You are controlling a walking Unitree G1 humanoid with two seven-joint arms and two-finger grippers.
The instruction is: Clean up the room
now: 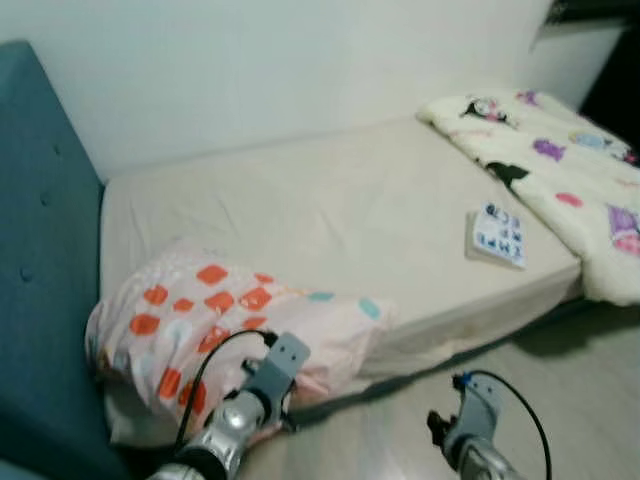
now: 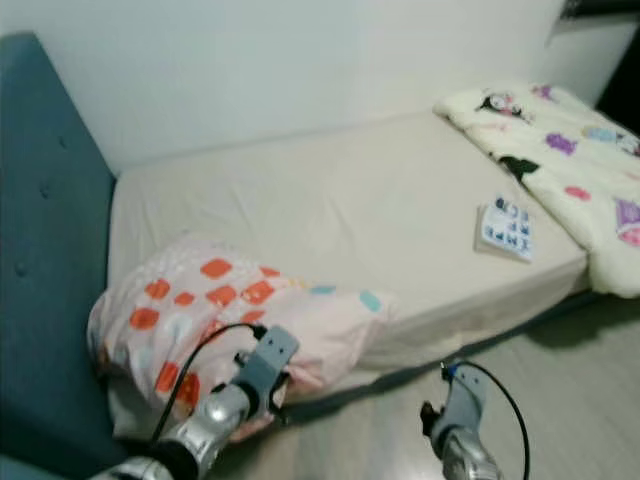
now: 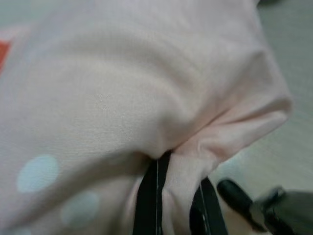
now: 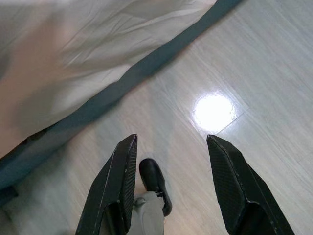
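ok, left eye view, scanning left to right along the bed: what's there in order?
Teal headboard → pink pillow with orange patches, pinched by the left gripper → small printed card → cartoon-print blanket.

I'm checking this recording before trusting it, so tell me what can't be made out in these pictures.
- Booklet on the bed: its print is too small and blurred in the eye views.
- Left claw: the pillow fabric bunched between its fingers hides the tips in the left wrist view.
- Blanket: cut off by the eye views' right edge.
- Right claw: open over the floor, its base cut off by the wrist view's lower edge.
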